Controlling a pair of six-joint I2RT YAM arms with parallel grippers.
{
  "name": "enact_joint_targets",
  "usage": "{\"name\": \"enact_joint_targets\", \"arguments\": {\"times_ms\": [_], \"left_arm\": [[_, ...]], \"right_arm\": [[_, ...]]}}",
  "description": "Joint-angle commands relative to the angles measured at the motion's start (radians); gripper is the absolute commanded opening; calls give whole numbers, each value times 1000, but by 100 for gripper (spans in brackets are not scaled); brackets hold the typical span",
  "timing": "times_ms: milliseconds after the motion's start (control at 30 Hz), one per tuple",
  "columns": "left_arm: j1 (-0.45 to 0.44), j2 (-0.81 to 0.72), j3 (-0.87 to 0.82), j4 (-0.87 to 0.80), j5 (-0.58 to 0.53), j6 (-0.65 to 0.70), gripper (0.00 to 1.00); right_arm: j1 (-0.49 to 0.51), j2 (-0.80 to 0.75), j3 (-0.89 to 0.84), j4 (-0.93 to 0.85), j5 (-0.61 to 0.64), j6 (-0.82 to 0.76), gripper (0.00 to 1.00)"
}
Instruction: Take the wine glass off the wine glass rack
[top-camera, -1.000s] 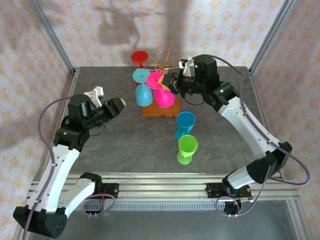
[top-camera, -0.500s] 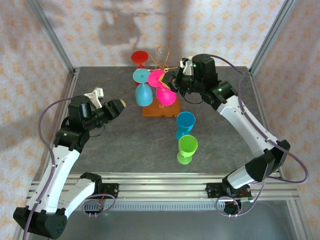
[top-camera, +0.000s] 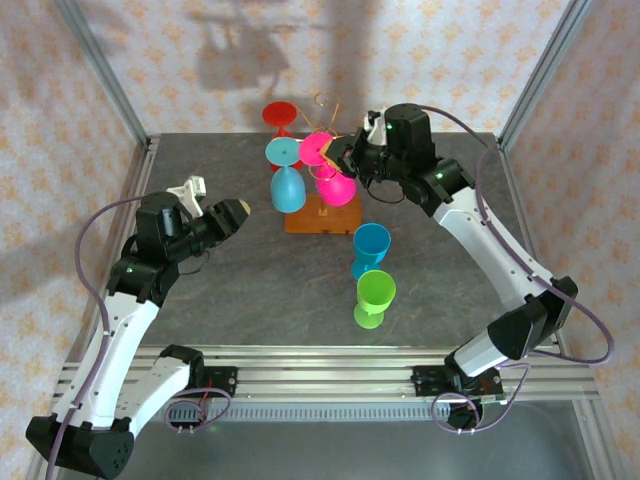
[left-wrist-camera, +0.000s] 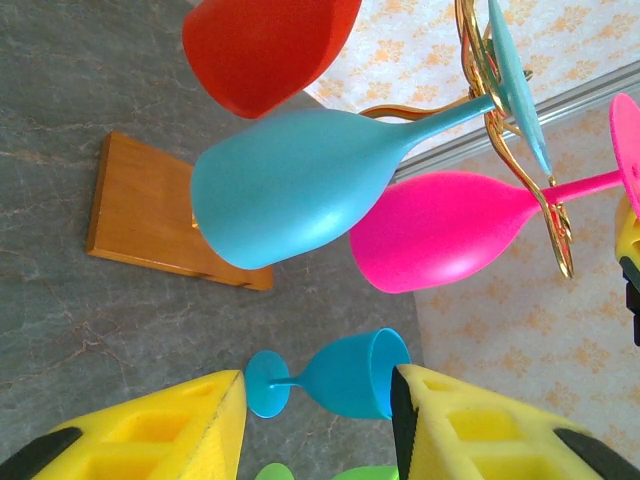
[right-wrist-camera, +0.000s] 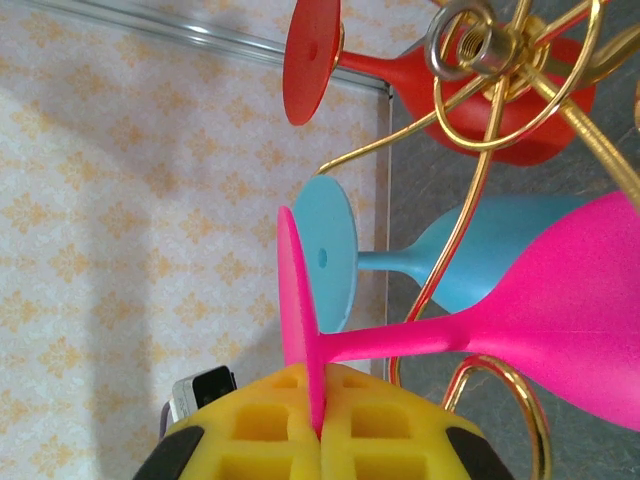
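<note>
The pink wine glass (right-wrist-camera: 560, 300) is pinched by the rim of its foot between the closed pads of the right gripper (right-wrist-camera: 318, 440), a hold that lets the stem be slid out of the gold rack (right-wrist-camera: 476, 48). The stem seems to lie within a wire arm, though this is unclear. The left gripper (left-wrist-camera: 315, 420) is held partly open and empty, well aside, likely to leave room.

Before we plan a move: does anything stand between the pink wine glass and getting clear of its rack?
The right fingers pinch the pink wine glass by its foot, but its stem sits in a gold wire arm of the wine glass rack, and the light-blue wine glass hangs close beside it.
</note>
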Motion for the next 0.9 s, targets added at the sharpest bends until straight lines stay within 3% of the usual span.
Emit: {"name": "enact_joint_targets", "arguments": {"times_ms": [0, 867], "left_arm": [[9, -18, -7, -16, -15, 7, 43], [8, -44, 11, -65, -33, 17, 43]], "right_arm": [[-10, -50, 14, 18, 34, 10, 0], [-16, -217, -110, -52, 61, -18, 0]]}}
